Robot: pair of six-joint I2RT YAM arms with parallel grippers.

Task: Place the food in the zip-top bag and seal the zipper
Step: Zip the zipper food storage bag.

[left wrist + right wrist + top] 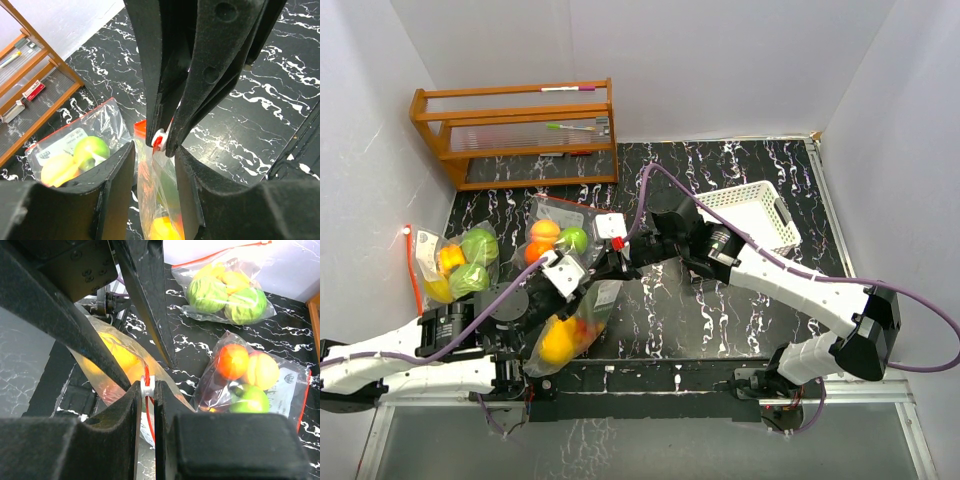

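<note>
The zip-top bag [563, 338] hangs from my right gripper near the table's front edge, left of the middle, with yellow and orange food [558, 343] inside. In the left wrist view its clear plastic [150, 200] fills the gap between my left gripper's [154, 156] jaws, which close on its upper part, and a yellow piece [162, 227] shows low in it. My right gripper [148, 386] reaches in from the right and is shut on the white zipper slider [146, 385] on the red zipper track. From the left wrist, its fingers [150, 100] come down from above onto the slider [159, 137].
Two other bags of toy fruit lie on the black marbled table: one at the far left [460, 265], one behind my grippers [555, 240]. A wooden rack [520, 130] stands at the back left. A white basket [750, 210] sits at the back right.
</note>
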